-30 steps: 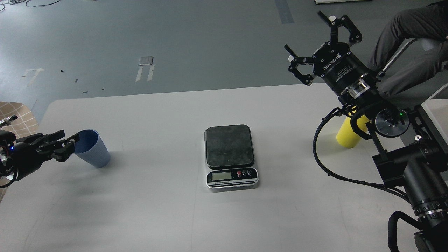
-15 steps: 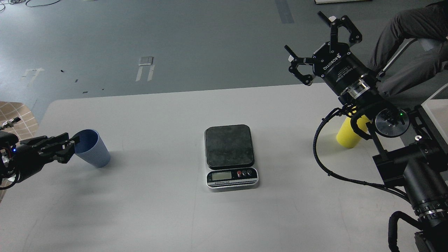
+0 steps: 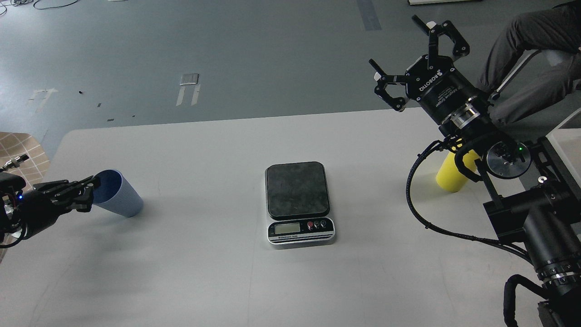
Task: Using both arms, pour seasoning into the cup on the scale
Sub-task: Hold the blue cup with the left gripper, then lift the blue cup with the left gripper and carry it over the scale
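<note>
The light blue ribbed cup [image 3: 119, 199] is on the white table at the far left, tilted with its mouth toward my left gripper [image 3: 87, 190]. The left gripper's fingers are closed together at the cup's rim. The scale [image 3: 297, 188] sits at the table's middle with nothing on its dark platform. My right gripper [image 3: 416, 61] is open and empty, raised above the table's far right edge. The yellow seasoning bottle [image 3: 447, 178] stands below and behind my right arm. Only its lower body shows; its nozzle and cap are hidden.
The white table [image 3: 204, 272] spans the view. A seated person's legs [image 3: 531, 32] are at the upper right, close to my right gripper. A pale box edge [image 3: 567, 138] is at the right border. Grey floor lies beyond the table.
My left gripper has barely moved and its fingers have closed at the cup's rim. The cup has tilted further toward it. The right arm has not moved.
</note>
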`<state>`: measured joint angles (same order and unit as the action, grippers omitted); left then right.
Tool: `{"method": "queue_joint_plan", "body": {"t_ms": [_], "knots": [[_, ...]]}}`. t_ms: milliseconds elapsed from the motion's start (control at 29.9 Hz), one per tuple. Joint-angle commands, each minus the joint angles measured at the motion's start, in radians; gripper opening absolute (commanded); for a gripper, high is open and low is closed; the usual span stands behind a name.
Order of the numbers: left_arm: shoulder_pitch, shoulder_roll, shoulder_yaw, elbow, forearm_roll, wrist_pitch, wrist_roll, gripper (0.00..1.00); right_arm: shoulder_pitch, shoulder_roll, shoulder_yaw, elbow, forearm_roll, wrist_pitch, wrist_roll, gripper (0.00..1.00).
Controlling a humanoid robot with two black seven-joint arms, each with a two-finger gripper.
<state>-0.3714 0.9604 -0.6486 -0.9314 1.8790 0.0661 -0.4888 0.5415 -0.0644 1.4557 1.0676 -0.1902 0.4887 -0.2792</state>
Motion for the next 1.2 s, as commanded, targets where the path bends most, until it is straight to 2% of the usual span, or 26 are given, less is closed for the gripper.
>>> {"method": "queue_joint_plan", "body": {"t_ms": [0,134,267,334,468,535,601,702,869,1002,1169], "knots": [[-0.014,-0.005,-0.003,-0.006,-0.063,0.0,0.0,0.0,0.0,0.0,0.0,0.0,0.0,0.0,0.0,1.0],[-0.043,0.004,-0.011,-0.02,-0.087,0.0,0.0,0.0,0.0,0.0,0.0,0.0,0.0,0.0,0.0,1.0],[-0.144,0.006,-0.003,-0.053,-0.09,-0.014,0.0,0.0,0.0,0.002,0.0,0.0,0.0,0.0,0.0,1.0],[-0.184,0.004,-0.005,-0.076,-0.09,-0.058,0.0,0.0,0.002,0.002,0.0,0.0,0.0,0.0,0.0,1.0],[-0.32,-0.008,-0.006,-0.156,-0.09,-0.224,0.0,0.0,0.003,0.0,0.003,-0.002,0.0,0.0,0.0,1.0],[-0.354,-0.022,-0.006,-0.179,-0.09,-0.268,0.0,0.0,0.003,0.0,0.003,-0.002,0.0,0.0,0.0,1.0],[-0.417,-0.09,-0.003,-0.202,-0.089,-0.333,0.0,0.0,0.003,-0.002,0.005,-0.002,0.0,0.0,0.0,1.0],[-0.454,-0.143,-0.002,-0.202,-0.089,-0.367,0.0,0.0,0.003,0.0,0.005,-0.003,0.0,0.0,0.0,1.0],[-0.55,-0.279,0.009,-0.207,-0.084,-0.483,0.0,0.0,0.009,0.0,0.006,-0.003,0.0,0.0,0.0,1.0],[-0.581,-0.328,0.021,-0.207,-0.083,-0.508,0.0,0.0,0.008,-0.002,0.008,-0.005,0.0,0.0,0.0,1.0],[-0.621,-0.397,0.11,-0.207,-0.081,-0.511,0.0,0.0,0.012,0.0,0.008,-0.005,0.0,0.0,0.0,1.0]]}}
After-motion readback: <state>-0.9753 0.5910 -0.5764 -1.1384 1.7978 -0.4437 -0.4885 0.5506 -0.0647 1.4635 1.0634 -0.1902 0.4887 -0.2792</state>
